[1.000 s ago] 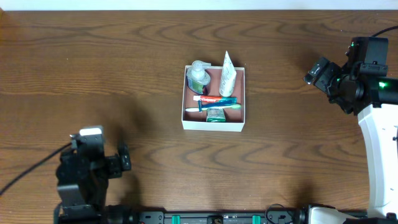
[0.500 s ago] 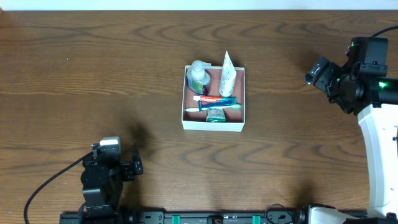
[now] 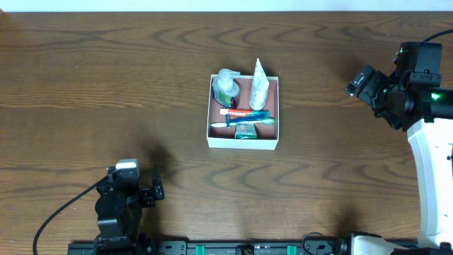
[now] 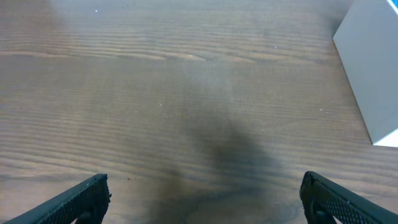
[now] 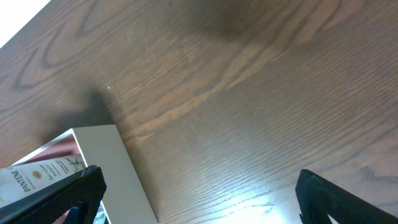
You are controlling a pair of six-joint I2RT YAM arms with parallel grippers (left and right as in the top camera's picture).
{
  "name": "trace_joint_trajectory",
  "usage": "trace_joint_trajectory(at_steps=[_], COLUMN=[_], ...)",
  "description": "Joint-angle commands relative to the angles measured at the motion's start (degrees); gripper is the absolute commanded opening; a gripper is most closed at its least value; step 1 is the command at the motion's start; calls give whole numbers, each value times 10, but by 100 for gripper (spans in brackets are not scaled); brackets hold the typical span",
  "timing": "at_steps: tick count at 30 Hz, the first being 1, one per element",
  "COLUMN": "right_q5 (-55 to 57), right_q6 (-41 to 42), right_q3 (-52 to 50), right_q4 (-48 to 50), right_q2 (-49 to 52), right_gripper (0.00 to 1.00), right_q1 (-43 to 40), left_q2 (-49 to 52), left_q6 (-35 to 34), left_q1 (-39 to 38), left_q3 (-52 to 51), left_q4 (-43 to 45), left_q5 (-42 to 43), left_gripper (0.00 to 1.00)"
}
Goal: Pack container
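- The left gripper [image 4: 206,194] has its jaws spread wide: in my left wrist view the two dark fingertips [image 4: 90,194] sit at opposite bottom corners of the picture.
- Between them I see only the bare wooden table [image 3: 106,85] with a soft shadow on it. The gripper holds nothing and touches none of the toiletries.
- The right gripper [image 5: 200,191] is spread just as wide, with just wood grain and part of the container's white wall between its tips, so it is empty too.
- The container [image 3: 243,144] sits near the middle of the table, a little toward the far side, well apart from both arms.
- From overhead, the left arm is at the near-left edge and the right arm at the right edge.
- Inside the container a clear bottle [image 3: 225,86] with green contents and a white tube [image 3: 258,85] stand along the far wall.
- A red-and-blue toothpaste tube [image 3: 244,112] and a toothbrush [image 3: 249,121] lie across the middle, with a green soap packet [image 3: 245,130] just in front of them.
- The left wrist view catches one white outer wall of the container at upper right.
- The right wrist view shows one of its corners at lower left, with the white tube's label reading PANTENE.
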Motion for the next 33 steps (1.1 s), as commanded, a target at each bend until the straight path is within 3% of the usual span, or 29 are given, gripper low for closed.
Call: trace_joint_trajectory(at_steps=[1,33], right_q5=[-2,-2], right_q6=[7,7], right_q3=[6,6], right_q4=[-1,-1], right_q2=[2,2], right_gripper=[99,99], right_q1=[-4,-4], left_q2=[-9,-8], left_q6=[-5,-5], left_q1=[-7,-21], left_q3=[-12,-13], left_q4=[2,-1], left_q5=[3,3], left_gripper=[98,98])
